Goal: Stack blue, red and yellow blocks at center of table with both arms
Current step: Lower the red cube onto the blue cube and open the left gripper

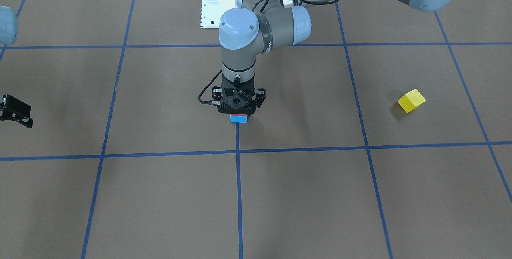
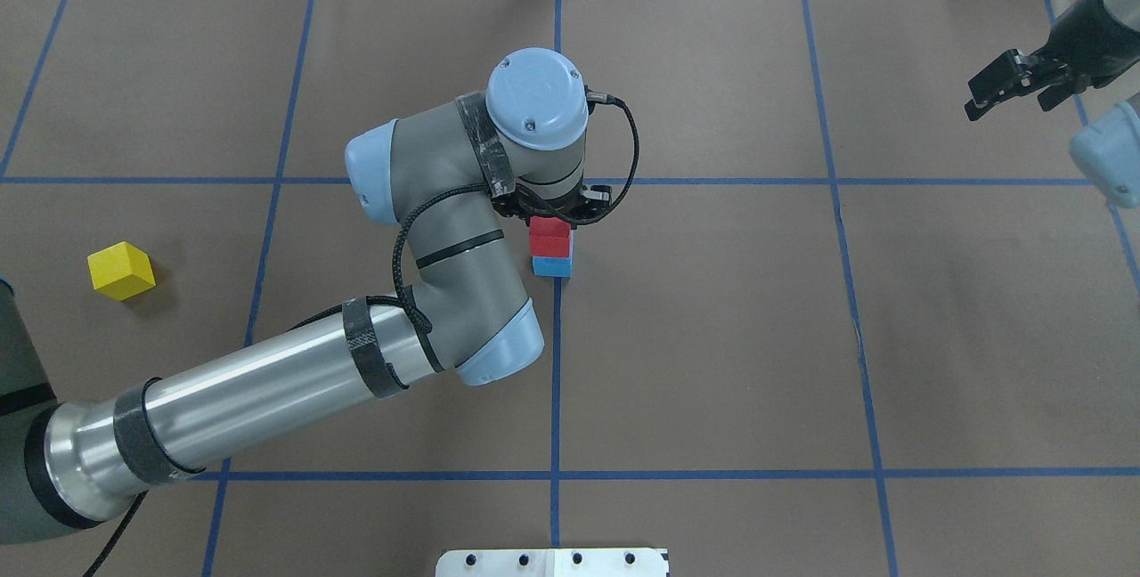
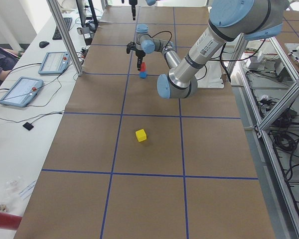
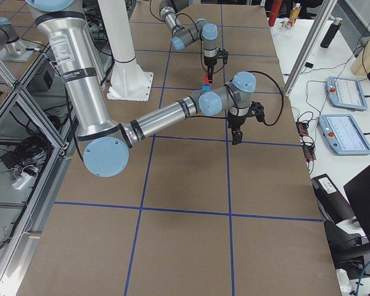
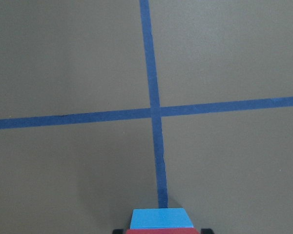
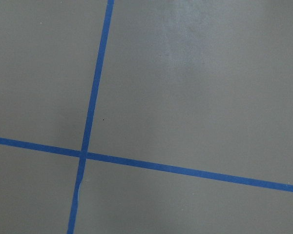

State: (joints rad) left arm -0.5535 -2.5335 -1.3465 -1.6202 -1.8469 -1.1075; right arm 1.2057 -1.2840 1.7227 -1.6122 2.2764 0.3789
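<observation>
Yellow block [image 2: 121, 271] lies alone on the table [image 2: 712, 337], well left of the blue block [image 2: 552, 266] and askew to the tape lines [image 2: 556, 381]; I judge the left arm [image 2: 267, 390] nearer to it. The red block [image 2: 549, 239] sits on the blue block, clasped by the left gripper [image 2: 552, 214], whose fingers [image 5: 207, 231] are mostly hidden under the wrist [image 2: 537, 101]. Well right of the blue block, the right gripper [image 2: 1015, 85] hangs spread and empty.

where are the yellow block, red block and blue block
yellow block [image 2: 121, 271] overhead exterior view, centre of the cube
red block [image 2: 550, 247] overhead exterior view, robot-facing side
blue block [image 2: 552, 266] overhead exterior view, robot-facing side, under the red
</observation>
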